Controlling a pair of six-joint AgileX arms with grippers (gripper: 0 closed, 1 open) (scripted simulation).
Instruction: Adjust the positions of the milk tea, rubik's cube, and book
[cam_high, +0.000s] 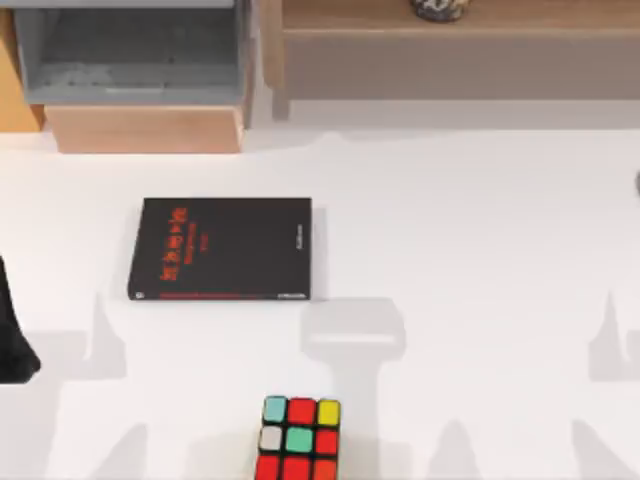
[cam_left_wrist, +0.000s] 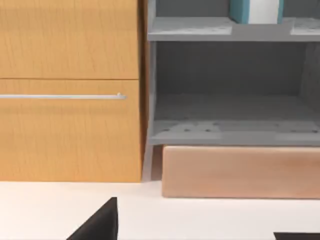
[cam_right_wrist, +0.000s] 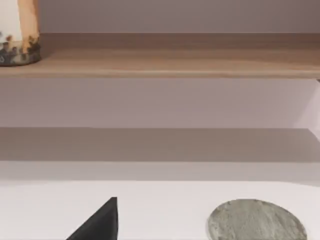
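I see a matt black book (cam_high: 222, 249) cover; glossy plastic rubik's cube (cam_high: 299, 439); smooth white surface (cam_high: 480, 250); wood-grain cabinet (cam_left_wrist: 70, 90) with metal handle (cam_left_wrist: 62, 96); rough grey stone disc (cam_right_wrist: 256, 222).

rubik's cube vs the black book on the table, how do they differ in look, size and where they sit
The small multicoloured rubik's cube shows red, yellow, teal, white and orange squares; the flat rectangular black book has a plain dark cover with red lettering. The book covers far more of the table than the cube. The cube sits at the top view's bottom edge, the book farther up and left. Both rest on the white table.
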